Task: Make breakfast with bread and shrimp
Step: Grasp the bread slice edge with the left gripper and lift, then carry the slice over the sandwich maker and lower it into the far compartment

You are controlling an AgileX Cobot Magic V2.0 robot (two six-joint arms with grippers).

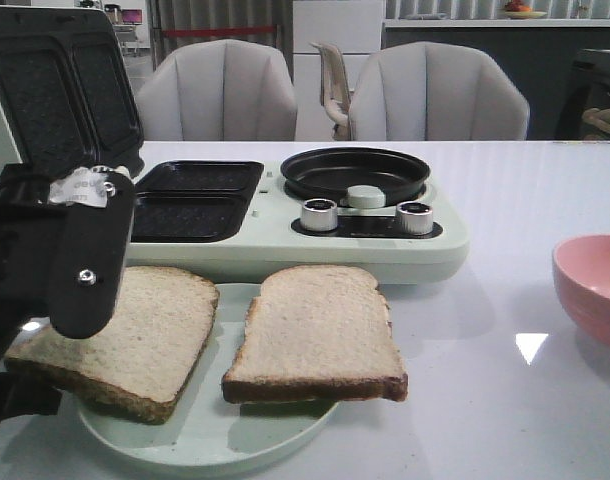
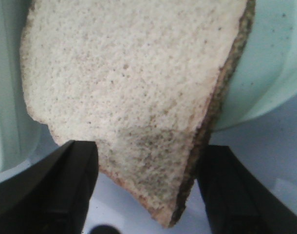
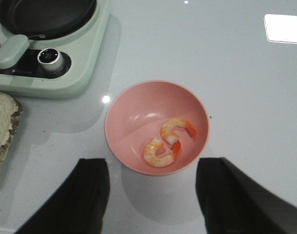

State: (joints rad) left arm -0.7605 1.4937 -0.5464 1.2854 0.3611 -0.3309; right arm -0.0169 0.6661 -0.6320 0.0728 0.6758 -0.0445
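The left gripper (image 2: 146,190), jaws open, straddles a corner of the left bread slice (image 1: 115,335) on the pale plate (image 1: 210,435); closing squarely on the crust should avoid tearing. The right gripper (image 3: 153,195) hovers open above two shrimp (image 3: 168,144) in the pink bowl (image 3: 134,114).

Front view: left gripper (image 1: 45,290) hides the left bread slice's (image 1: 150,335) near-left part and is itself cropped at the left edge, pink bowl (image 1: 590,290) cropped at right; right wrist view: bread (image 3: 2,122) cut off at left.
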